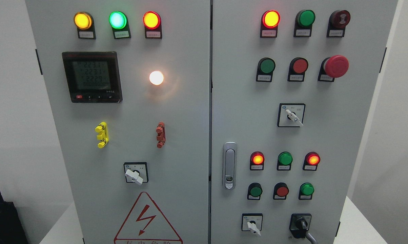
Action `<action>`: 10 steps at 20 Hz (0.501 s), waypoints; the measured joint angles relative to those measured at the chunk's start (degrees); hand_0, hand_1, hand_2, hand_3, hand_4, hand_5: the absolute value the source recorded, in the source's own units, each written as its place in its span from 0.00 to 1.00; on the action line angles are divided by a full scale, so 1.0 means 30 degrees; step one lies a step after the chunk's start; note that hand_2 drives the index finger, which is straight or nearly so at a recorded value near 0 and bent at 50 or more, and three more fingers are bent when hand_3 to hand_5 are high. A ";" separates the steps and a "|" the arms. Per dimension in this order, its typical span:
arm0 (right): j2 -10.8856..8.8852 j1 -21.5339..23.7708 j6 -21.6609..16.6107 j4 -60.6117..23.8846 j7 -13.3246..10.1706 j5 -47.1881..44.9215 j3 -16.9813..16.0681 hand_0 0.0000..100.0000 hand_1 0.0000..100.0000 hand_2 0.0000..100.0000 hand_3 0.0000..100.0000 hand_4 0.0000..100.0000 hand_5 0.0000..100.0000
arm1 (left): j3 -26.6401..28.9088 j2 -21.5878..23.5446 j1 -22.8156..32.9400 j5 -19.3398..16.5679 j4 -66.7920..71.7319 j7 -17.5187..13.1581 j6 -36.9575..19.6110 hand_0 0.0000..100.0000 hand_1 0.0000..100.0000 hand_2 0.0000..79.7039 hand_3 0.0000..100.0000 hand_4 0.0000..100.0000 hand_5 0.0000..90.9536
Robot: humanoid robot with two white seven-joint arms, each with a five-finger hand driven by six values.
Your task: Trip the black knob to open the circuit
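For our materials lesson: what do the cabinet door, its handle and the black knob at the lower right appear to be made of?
Cabinet door: likely sheet metal painted matte light grey, flat and even.
Door handle: seemingly metal, silvery with a soft sheen.
Black knob: probably moulded plastic, dark with slight gloss.
No robot hand shows.

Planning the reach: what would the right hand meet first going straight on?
Cannot tell: neither hand shows in the head view. The black knob sits low on the right door, right of a white-handled switch, with nothing in front of it.
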 measured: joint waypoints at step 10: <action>0.0000 0.0012 0.0000 -0.0008 -0.0015 -0.0021 0.0501 0.00 0.06 0.02 1.00 0.94 0.88 | 0.0001 0.0000 0.0000 0.0000 0.0000 0.0000 0.0000 0.12 0.39 0.00 0.00 0.00 0.00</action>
